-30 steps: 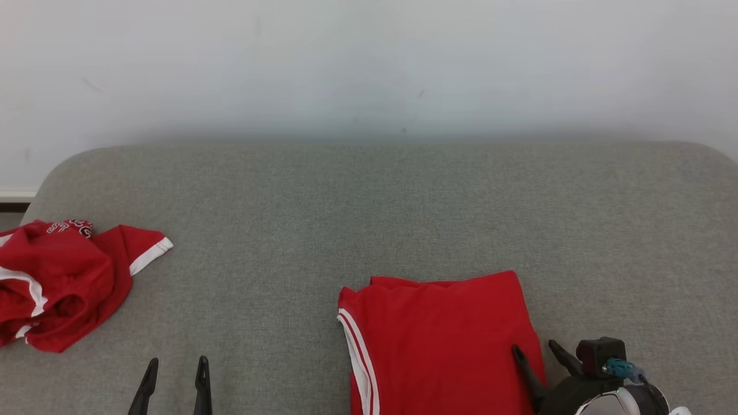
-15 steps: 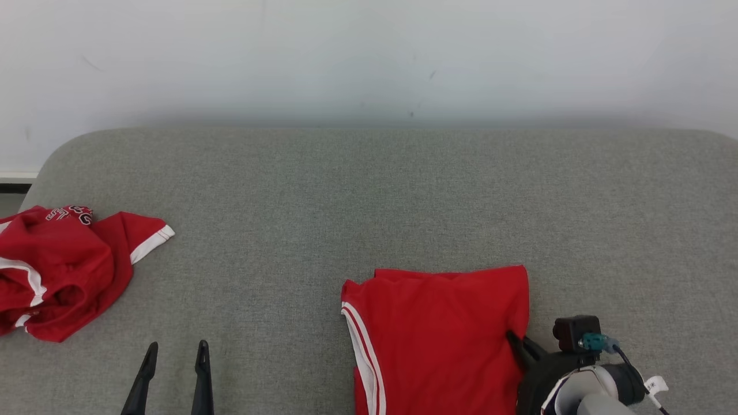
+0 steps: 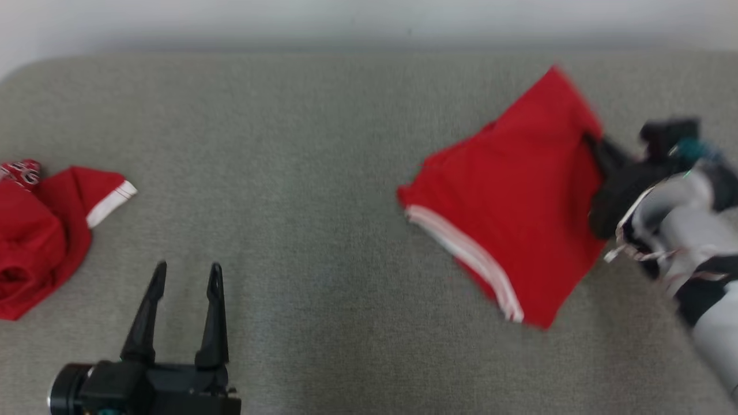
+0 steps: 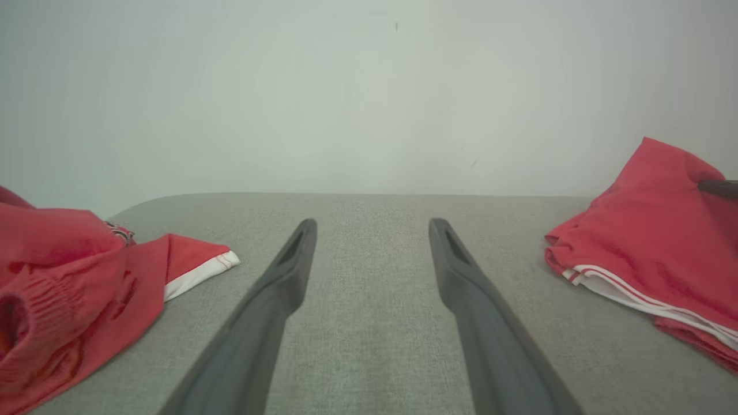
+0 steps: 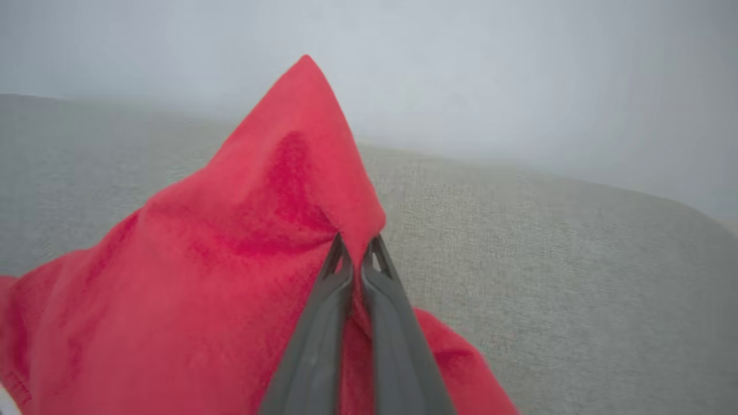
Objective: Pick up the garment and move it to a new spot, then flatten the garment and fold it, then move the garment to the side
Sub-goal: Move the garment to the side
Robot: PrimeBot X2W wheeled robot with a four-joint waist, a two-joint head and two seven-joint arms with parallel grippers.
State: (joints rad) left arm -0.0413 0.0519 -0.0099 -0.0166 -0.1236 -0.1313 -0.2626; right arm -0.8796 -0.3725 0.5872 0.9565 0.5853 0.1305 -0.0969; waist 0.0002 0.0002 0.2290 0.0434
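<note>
Garment (image 3: 513,196) newly up — grey cushion (image 3: 323,173) (wall (image 4: 346,86))

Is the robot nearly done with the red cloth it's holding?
Nearly. Done: the garment already looks folded into a neat square. In hand: the right fingers are shut on its edge, with one corner raised off the cushion, probably to move it aside. Left: setting it down and letting go. The left fingers are open and hold nothing. A crumpled garment lies on the left.
</note>
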